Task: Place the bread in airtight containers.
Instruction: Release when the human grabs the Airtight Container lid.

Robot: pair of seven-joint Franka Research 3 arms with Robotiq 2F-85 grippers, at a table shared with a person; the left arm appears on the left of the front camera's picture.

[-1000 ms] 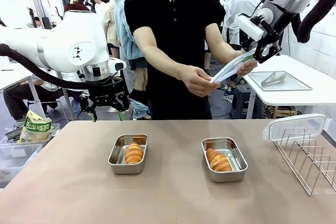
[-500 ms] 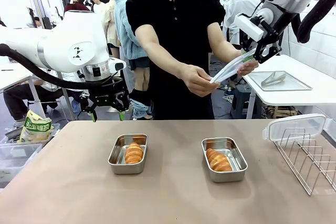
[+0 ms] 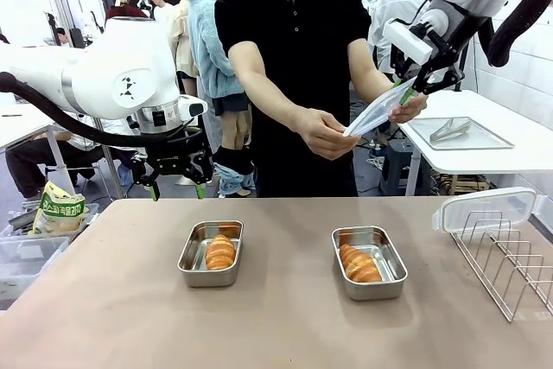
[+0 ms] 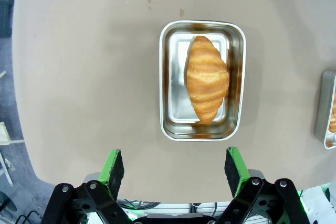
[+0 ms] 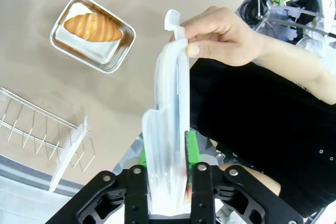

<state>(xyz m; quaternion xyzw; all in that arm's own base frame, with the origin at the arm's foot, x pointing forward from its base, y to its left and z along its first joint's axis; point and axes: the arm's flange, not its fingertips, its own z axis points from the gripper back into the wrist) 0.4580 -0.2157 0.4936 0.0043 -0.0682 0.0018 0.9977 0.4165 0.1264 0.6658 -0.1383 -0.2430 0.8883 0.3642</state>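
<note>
**A:** Starting at the left, how does the left gripper (image 3: pixel 177 186) stand?

**B:** Its jaws are spread wide with nothing between them, up over the table's (image 3: pixel 104 317) far left edge. Below it, the left container (image 3: pixel 192 258) sits open with the left croissant (image 3: pixel 220 251) lying lengthwise inside.

**A:** And toward the middle?

**B:** The right container (image 3: pixel 384 272) is also uncovered, with the right croissant (image 3: pixel 359 264) in it. The two tubs stand well apart.

**A:** What about the right gripper (image 5: pixel 165 148)?

**B:** It is raised beyond the table with its jaws nearly together, and a translucent lid (image 5: pixel 170 93) runs up between the green pads. I cannot tell whether they press on it. The person has one hand (image 5: pixel 220 38) on the lid's far end and the other hand (image 3: pixel 321 133) lower down.

**A:** Anything farther right?

**B:** A second lid (image 3: pixel 484 207) leans on a wire rack (image 3: pixel 510 270).

**A:** Is there any writing?

**B:** A yellow-green bag (image 3: pixel 59 209) at the far left carries print, but it is too small to read.
</note>
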